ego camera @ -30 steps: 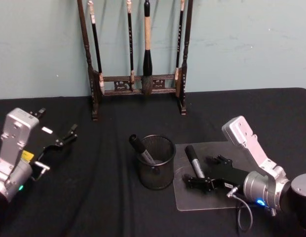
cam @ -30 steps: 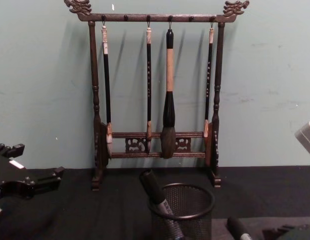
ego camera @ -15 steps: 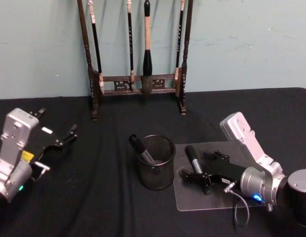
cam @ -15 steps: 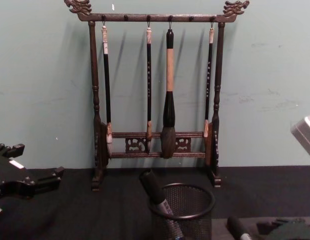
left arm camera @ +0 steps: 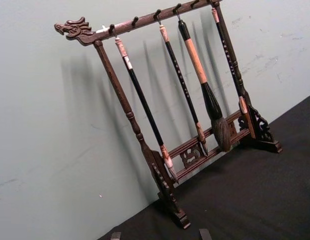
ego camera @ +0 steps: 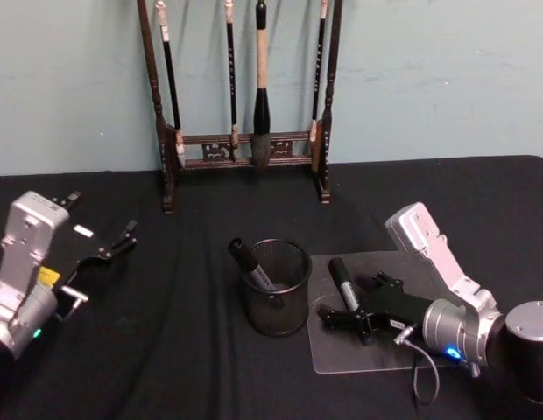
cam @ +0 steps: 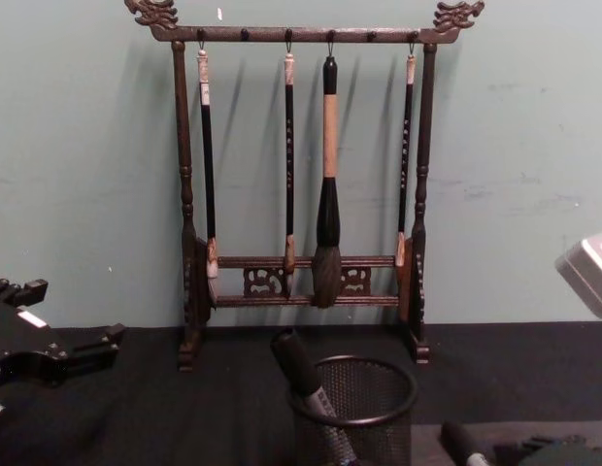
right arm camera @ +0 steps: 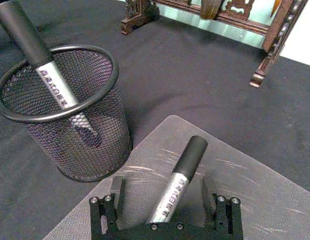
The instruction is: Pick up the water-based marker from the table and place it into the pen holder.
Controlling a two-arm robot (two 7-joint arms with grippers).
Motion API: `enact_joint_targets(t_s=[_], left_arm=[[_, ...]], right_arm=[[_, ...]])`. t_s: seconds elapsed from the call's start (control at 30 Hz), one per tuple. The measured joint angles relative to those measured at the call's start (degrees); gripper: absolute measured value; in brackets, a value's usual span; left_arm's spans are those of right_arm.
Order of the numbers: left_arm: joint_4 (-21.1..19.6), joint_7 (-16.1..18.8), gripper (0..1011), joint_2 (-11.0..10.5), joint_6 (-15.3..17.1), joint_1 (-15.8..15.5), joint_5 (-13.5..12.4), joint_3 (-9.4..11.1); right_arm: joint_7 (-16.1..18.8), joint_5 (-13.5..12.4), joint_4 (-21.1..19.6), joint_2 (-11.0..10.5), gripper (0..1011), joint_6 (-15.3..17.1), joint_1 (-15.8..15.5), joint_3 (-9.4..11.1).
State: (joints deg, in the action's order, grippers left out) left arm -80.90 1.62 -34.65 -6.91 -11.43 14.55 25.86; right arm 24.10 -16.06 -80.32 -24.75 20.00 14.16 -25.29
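1. Pen holder [ego camera: 276,287]: stands mid-table. A leaning marker [ego camera: 251,265] takes the left part of its mouth, cap jutting above the rim. The right part of the mouth is open from above.
2. Water-based marker [ego camera: 343,284]: lies on the clear mat [ego camera: 377,354], just right of the holder. A narrow strip of mat separates it from the mesh wall.
3. Right gripper [ego camera: 349,302]: low over the mat, fingers spread either side of that marker, with a gap on each side in the right wrist view.
4. Brush rack [ego camera: 245,149]: at the back wall, well behind the holder, with bare table [ego camera: 193,350] between.
5. Left gripper [ego camera: 109,243]: far left, fingers spread, with broad open cloth toward the holder.
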Motion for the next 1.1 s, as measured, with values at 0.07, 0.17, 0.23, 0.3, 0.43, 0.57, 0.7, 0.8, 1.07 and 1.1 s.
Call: enact_joint_targets(t_s=[0.07,0.17,0.23,0.3,0.43,0.57,0.7,0.8,1.07,1.1], left_arm=[[0.00,0.00,1009,0.00,0.00,0.00,0.00,0.00],[0.00,0.00,1009,0.00,0.00,0.00,0.00,0.00],[0.00,0.00,1009,0.00,0.00,0.00,0.00,0.00],[0.00,0.00,1009,0.00,0.00,0.00,0.00,0.00],[0.00,0.00,1009,0.00,0.00,0.00,0.00,0.00],[0.00,0.00,1009,0.00,0.00,0.00,0.00,0.00],[0.00,0.00,1009,0.00,0.00,0.00,0.00,0.00],[0.00,0.00,1009,0.00,0.00,0.00,0.00,0.00],[0.00,0.00,1009,0.00,0.00,0.00,0.00,0.00],[0.00,0.00,1009,0.00,0.00,0.00,0.00,0.00]], right_arm=[[-0.03,0.11,0.00,0.00,1002,0.03,0.00,0.00],[-0.06,0.21,-0.03,0.00,1003,0.05,-0.02,-0.01],[-0.07,0.21,-0.03,0.00,1003,0.06,-0.03,-0.01],[-0.07,0.21,-0.04,-0.01,1003,0.07,-0.03,-0.01],[-0.09,0.20,-0.06,-0.02,996,0.09,-0.04,0.00],[-0.09,0.18,-0.08,-0.02,922,0.11,-0.04,0.00],[-0.09,0.17,-0.08,-0.03,833,0.12,-0.05,0.00],[-0.09,0.14,-0.08,-0.02,735,0.12,-0.04,0.00],[-0.09,0.11,-0.08,-0.03,500,0.12,-0.05,0.00],[-0.09,0.10,-0.08,-0.02,453,0.12,-0.05,0.00]])
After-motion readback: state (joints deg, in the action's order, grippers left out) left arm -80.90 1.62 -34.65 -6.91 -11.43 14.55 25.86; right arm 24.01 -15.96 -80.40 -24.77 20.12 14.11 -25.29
